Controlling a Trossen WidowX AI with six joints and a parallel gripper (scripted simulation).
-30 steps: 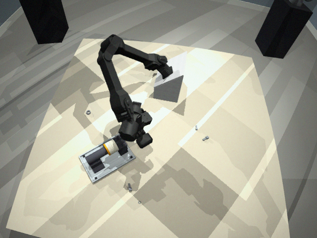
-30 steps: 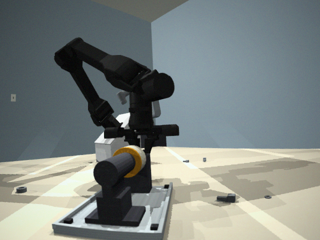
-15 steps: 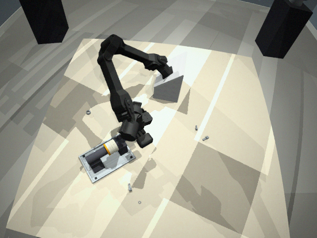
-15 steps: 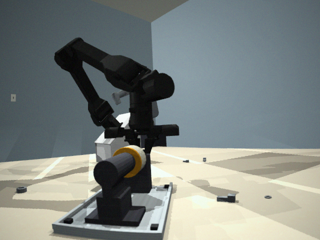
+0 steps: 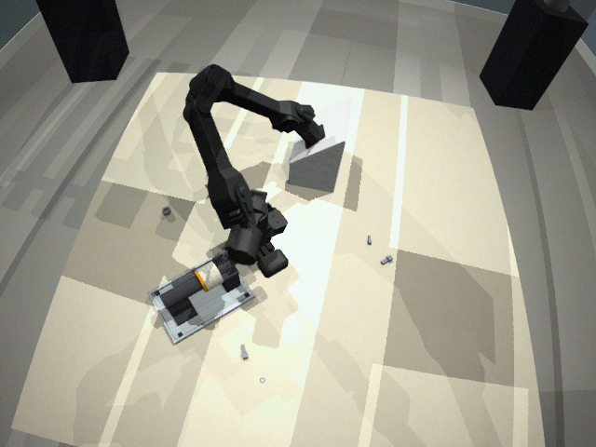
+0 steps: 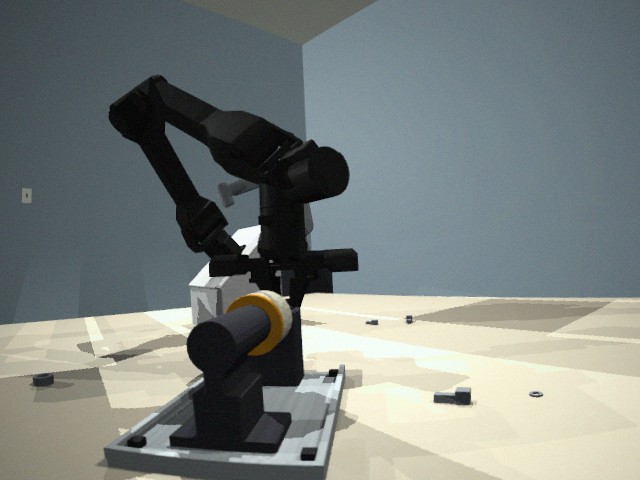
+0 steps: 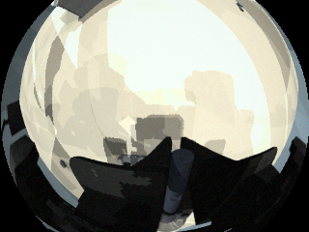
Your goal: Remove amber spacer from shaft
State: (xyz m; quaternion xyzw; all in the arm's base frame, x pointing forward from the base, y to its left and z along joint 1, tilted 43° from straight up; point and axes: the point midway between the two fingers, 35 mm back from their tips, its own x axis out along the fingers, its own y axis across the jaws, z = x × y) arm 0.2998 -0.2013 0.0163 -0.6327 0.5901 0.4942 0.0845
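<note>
The tray (image 5: 214,319) (image 6: 217,465) holds a dark cylindrical housing (image 5: 182,291) (image 6: 210,346) on a block and a second dark block (image 5: 232,282) (image 6: 289,361). The amber spacer (image 5: 202,280) (image 6: 279,328) sits upright against the housing's inner end. Cream spacers (image 5: 211,274) lie in line beside it, towards the second block; their number is unclear. My gripper (image 6: 284,289) (image 7: 175,141) points down beyond the second block, shut on the dark shaft (image 7: 179,174), whose round end shows between the fingers. In the top view the fingertips are hidden by the wrist.
A grey-white wedge-shaped box (image 5: 315,168) (image 6: 206,304) stands behind the arm. A bolt (image 5: 244,352) (image 6: 460,396) and a washer (image 5: 262,380) (image 6: 536,393) lie beside the tray. Two small bolts (image 5: 386,260) (image 5: 369,239) lie farther right. A dark ring (image 5: 166,210) (image 6: 43,379) lies left.
</note>
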